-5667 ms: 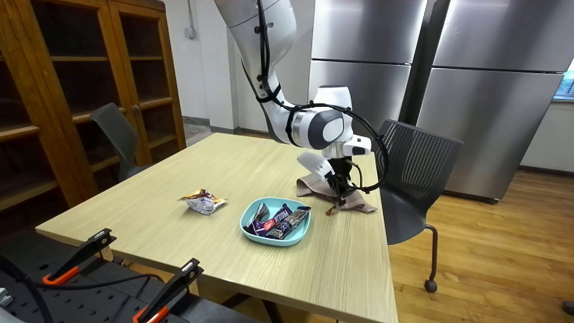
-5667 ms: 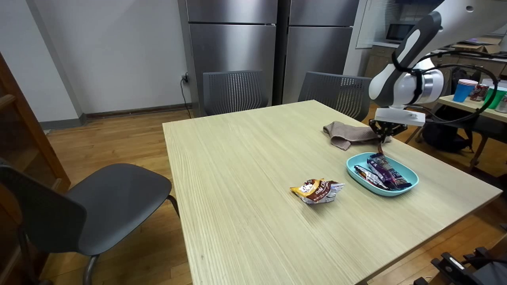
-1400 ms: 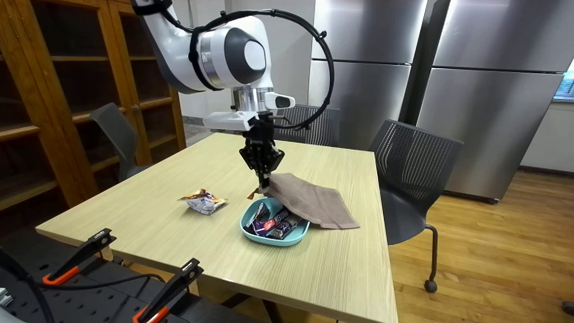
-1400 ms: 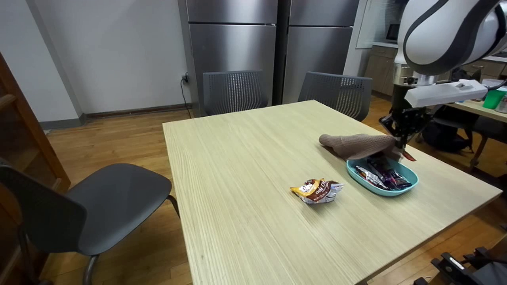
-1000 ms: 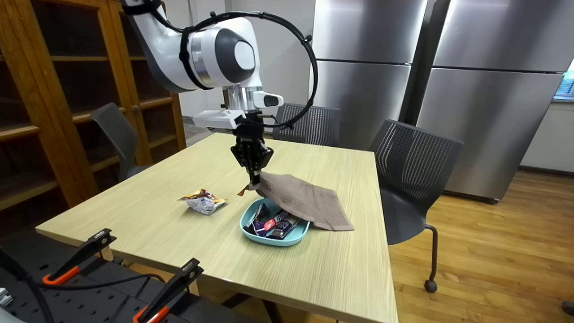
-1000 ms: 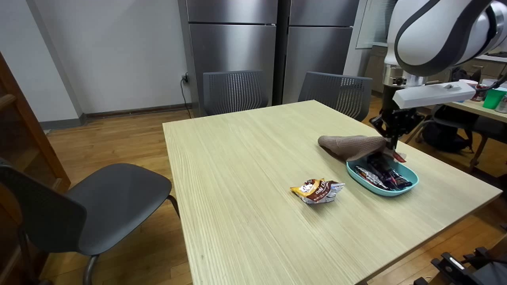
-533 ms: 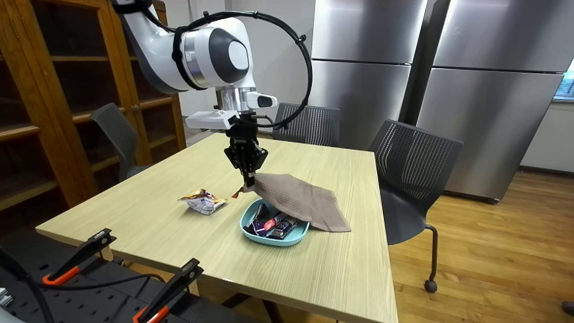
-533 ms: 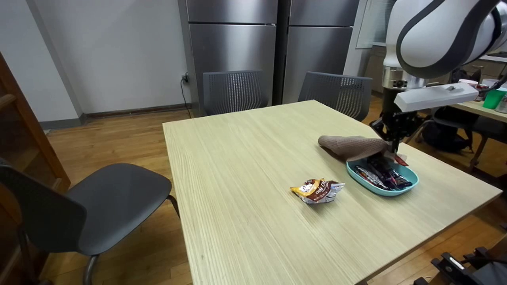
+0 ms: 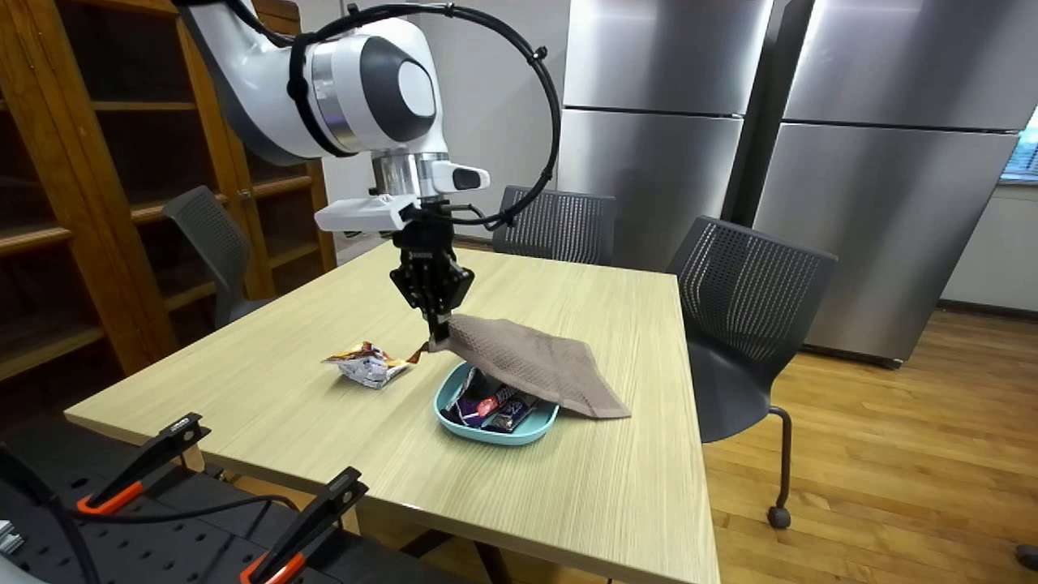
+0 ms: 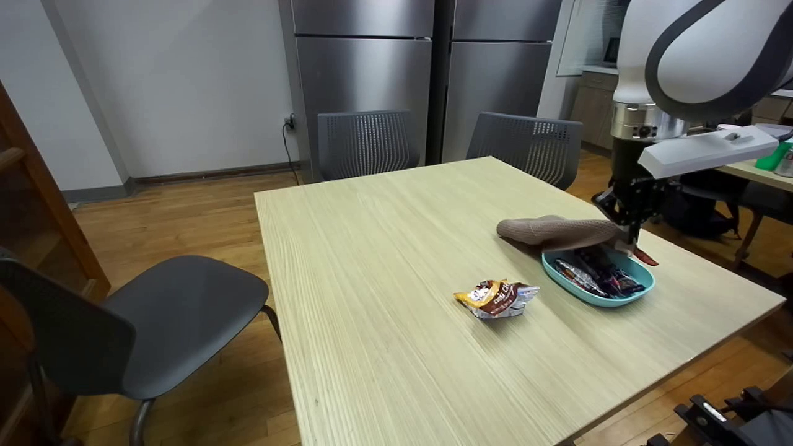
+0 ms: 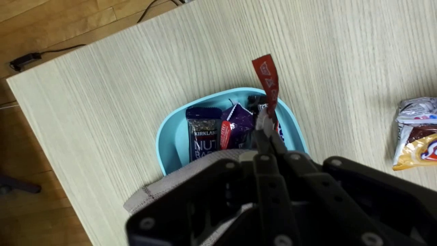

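My gripper (image 9: 439, 332) is shut on a corner of a grey-brown towel (image 9: 535, 357), just above the far side of a turquoise dish (image 9: 545, 426). A red-brown tag (image 11: 268, 80) sticks out past the fingertips in the wrist view. The towel hangs from the gripper over part of the dish and trails onto the table, also in an exterior view (image 10: 551, 230). In the dish lie wrapped snack bars: a dark nut bar (image 11: 205, 133), a purple one (image 11: 240, 121) and a dark one beside them. The towel partly hides them.
A yellow, brown and silver snack bag (image 9: 369, 365) lies on the wooden table (image 9: 340, 438) near the dish, also in the wrist view (image 11: 418, 133). Dark chairs (image 9: 746, 324) stand round the table. Clamps (image 9: 304, 527) grip a black board at the near edge.
Over several seconds my gripper has pulled the bunched towel from the table's side across part of the dish. In the last second it moved slightly further toward the snack bag side, the towel following.
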Robot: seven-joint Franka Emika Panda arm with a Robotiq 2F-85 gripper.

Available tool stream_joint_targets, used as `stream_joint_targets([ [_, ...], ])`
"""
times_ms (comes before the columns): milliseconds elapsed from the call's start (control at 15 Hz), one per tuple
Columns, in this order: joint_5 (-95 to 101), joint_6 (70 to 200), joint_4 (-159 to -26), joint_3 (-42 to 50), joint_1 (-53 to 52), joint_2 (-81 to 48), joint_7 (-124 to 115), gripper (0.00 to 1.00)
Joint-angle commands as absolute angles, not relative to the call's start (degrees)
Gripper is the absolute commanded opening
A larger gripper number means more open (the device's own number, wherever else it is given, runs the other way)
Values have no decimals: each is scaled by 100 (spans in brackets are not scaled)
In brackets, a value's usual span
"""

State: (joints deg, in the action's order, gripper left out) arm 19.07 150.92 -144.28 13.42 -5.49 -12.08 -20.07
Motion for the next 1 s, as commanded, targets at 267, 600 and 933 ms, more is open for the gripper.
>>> stream_joint_targets([
  [267,1913,14787,-14948,1118,-370,-584,-1990,1],
  [600,1799,14696,-15090,992,-326,-538,-1931,1],
  [933,1945,14614,-15206,975,-290,-459,-1972,1],
])
